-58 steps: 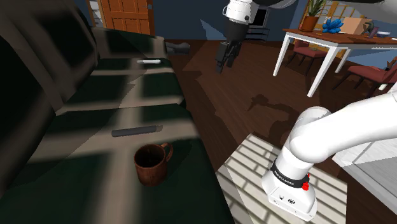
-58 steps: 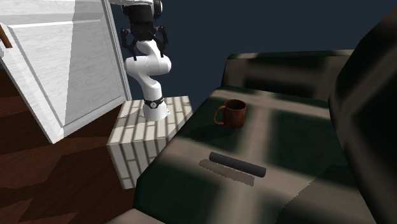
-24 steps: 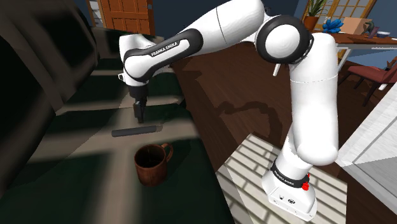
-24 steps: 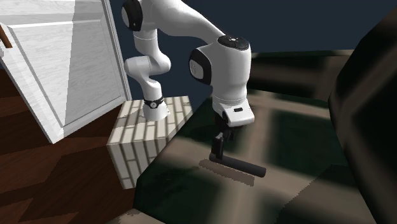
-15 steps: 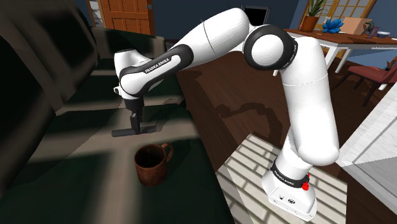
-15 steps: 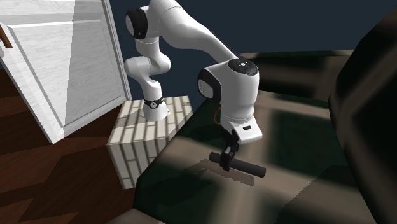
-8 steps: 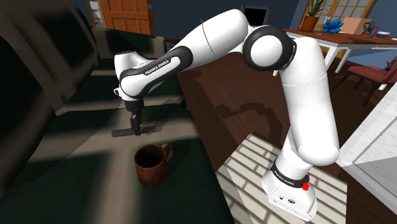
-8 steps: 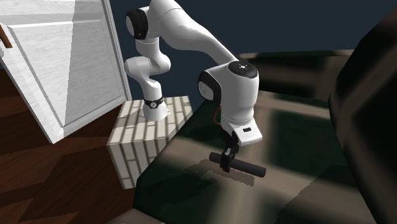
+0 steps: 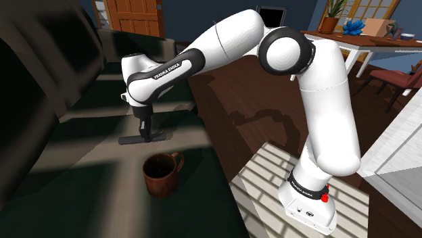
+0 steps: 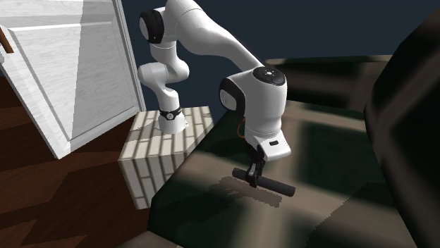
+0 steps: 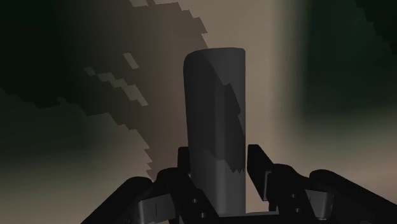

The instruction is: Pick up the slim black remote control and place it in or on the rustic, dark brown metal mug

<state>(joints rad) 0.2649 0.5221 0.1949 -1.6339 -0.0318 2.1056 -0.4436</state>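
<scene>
Nearest in the shoulder view, upright on the dark green sofa seat (image 9: pixel 95 165): a dark brown, rust-mottled metal mug with a side handle (image 9: pixel 161 174), mouth up, untouched. Just beyond it, clasped crosswise around its middle by the all-black two-finger pincer (image 9: pixel 143 134): the slim black bar-shaped remote control (image 9: pixel 157 137), long axis running left to right, roughly level. Fingers (image 11: pixel 257 164) closed snug on both long sides, gripping nothing else. Still resting on the cushion, the shadow set apart beneath the bar in the second exterior view as before. Likely next: lifting, then carrying toward the near side and slightly right to the mug's mouth, probably tipping end-down. Farther off, dark wooden floor (image 9: pixel 257 88).
</scene>
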